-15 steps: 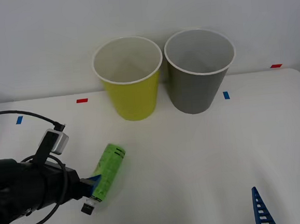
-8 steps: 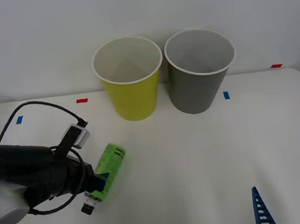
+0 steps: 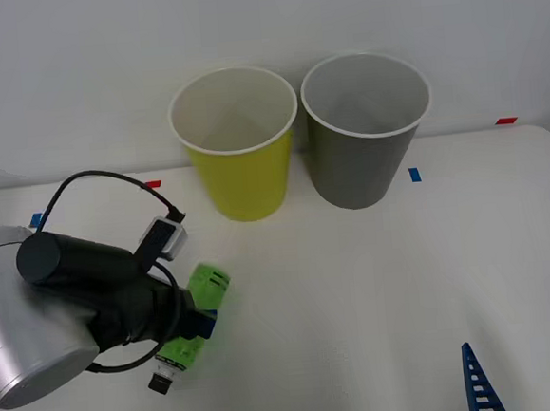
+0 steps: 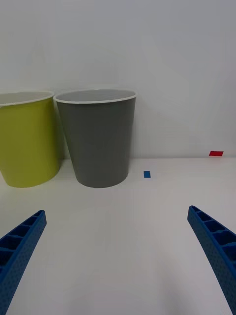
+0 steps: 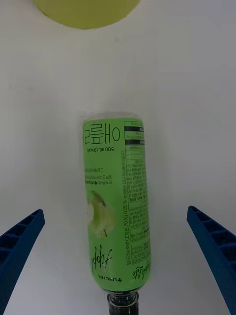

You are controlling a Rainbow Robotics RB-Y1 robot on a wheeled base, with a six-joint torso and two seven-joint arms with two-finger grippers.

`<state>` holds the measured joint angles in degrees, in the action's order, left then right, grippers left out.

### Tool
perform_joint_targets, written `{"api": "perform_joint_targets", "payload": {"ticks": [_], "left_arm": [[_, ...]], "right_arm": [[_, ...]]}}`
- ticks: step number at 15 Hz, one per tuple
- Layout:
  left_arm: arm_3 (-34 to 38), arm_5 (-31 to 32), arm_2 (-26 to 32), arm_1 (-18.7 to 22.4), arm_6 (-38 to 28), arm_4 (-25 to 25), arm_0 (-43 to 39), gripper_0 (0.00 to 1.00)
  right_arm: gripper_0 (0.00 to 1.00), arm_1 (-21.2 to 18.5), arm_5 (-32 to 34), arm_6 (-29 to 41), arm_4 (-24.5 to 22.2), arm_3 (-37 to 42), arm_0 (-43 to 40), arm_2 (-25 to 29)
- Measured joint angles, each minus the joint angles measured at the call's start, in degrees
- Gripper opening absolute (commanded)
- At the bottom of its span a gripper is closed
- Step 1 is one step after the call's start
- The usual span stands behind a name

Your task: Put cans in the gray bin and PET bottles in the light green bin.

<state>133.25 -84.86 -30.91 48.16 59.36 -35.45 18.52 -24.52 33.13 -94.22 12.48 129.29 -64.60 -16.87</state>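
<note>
Left pincer: fingers spread wide, hovering above the PET bottle, not touching it. Bottle: lying on its side on the white table, dark cap toward the robot. Light green bin and gray bin: upright, side by side at the table's far edge. Right pincer: released, raised well above the table at near right.

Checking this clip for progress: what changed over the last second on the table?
The left arm swung round over the PET bottle, so the left gripper now hovers above it with fingers wide open, not yet gripping. The bottle lies where it was, cap toward the robot. The light green bin, gray bin and the open right gripper stayed put.
</note>
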Motion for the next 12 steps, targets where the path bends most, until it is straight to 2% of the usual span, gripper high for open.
{"api": "perform_joint_targets", "payload": {"ticks": [3, 7, 10, 12], "left_arm": [[-2.9, -0.1, -0.1, -3.0, 0.2, 0.4, 0.2, 1.00], [-5.7, -0.1, -0.3, -5.0, 0.9, 1.5, 1.0, 1.00], [-7.1, -1.8, -5.9, -5.6, 0.7, 7.0, 4.3, 1.00], [-8.3, -4.1, -8.3, -6.0, -0.1, 8.1, 7.2, 1.00]], "right_arm": [[1.00, 0.0, 0.0, 0.0, 0.0, 0.0, 0.0, 0.0], [1.00, 0.0, 0.0, 0.0, 0.0, 0.0, 0.0, 0.0], [1.00, 0.0, 0.0, 0.0, 0.0, 0.0, 0.0, 0.0], [1.00, 0.0, 0.0, 0.0, 0.0, 0.0, 0.0, 0.0]]}}
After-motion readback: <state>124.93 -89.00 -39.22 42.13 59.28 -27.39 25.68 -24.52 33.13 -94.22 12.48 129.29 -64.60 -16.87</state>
